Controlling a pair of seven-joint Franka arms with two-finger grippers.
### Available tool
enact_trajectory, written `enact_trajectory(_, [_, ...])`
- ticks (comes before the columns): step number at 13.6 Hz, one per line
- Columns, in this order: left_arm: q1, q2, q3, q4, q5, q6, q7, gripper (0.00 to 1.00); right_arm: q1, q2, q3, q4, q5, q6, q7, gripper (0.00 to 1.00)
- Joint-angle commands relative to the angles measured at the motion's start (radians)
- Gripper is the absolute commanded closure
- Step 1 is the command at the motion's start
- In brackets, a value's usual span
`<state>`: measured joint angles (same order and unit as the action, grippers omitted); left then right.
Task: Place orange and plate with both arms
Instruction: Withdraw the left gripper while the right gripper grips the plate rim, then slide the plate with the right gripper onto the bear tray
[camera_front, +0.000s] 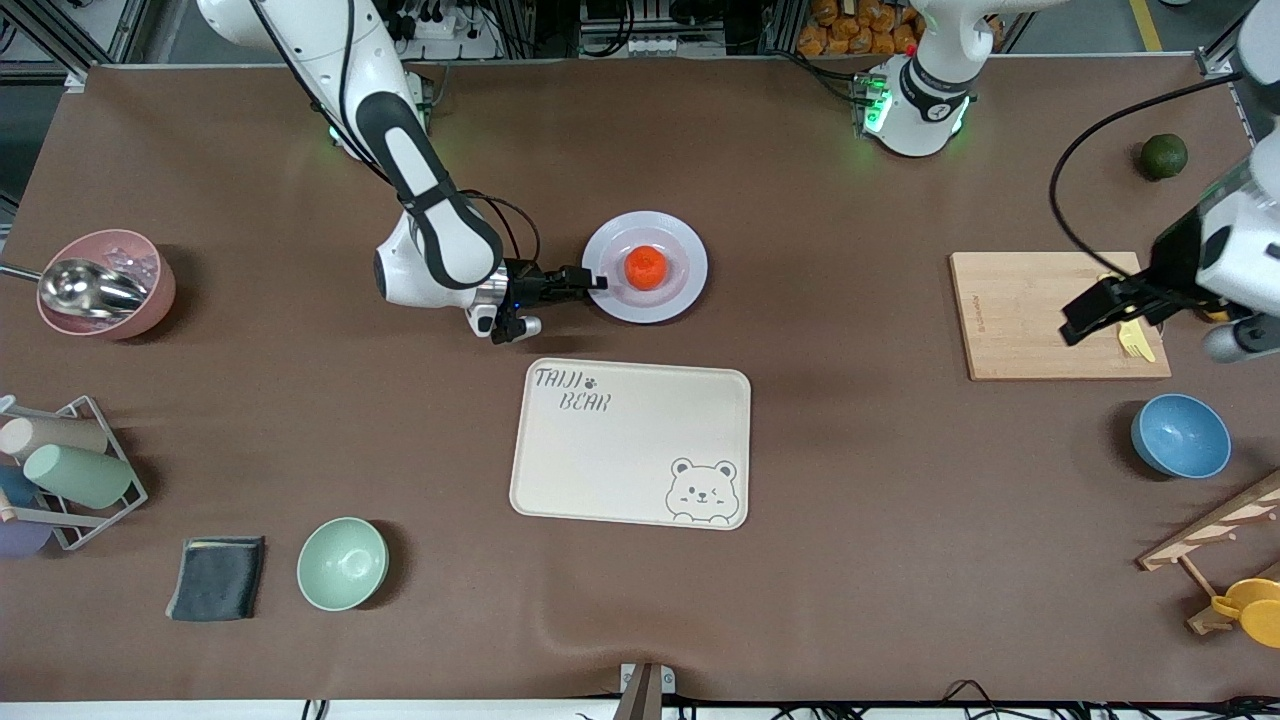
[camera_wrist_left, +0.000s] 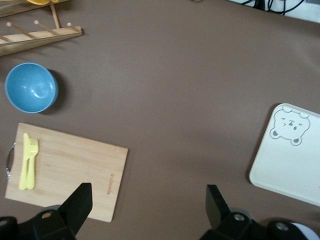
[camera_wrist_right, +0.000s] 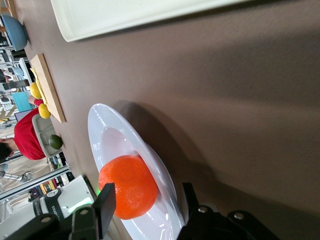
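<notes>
Front view shows the orange (camera_front: 646, 267) in the plate (camera_front: 690, 247), mid-tabletop. The right end effector (camera_front: 597, 283) straddles the plate's rim, fingers open. The left end effector (camera_front: 1088, 318) waits open over the cutting board (camera_front: 1010, 320).

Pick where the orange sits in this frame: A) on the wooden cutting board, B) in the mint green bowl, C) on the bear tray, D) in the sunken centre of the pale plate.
D: the orange rests in the plate, with the right tool open astride the plate's rim.
</notes>
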<state>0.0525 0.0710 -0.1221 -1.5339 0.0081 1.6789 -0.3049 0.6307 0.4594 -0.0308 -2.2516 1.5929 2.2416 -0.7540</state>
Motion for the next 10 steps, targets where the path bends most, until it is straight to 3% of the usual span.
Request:
enact_trajectory(1, [-0.010,-0.040,0.041,-0.028,-0.020,-0.033,0.071,0.00,0.027,-0.002,-0.009,-0.017,0.041,0.018,-0.025,0.42])
enact_trajectory(7, [-0.005,-0.062,0.048,-0.035,-0.019,-0.042,0.089,0.00,0.052,-0.002,-0.009,-0.026,0.064,0.018,-0.033,0.50])
enact_trajectory(10, [-0.008,-0.060,0.047,-0.038,-0.019,-0.044,0.090,0.00,0.063,-0.002,-0.009,-0.028,0.067,0.020,-0.033,0.62])
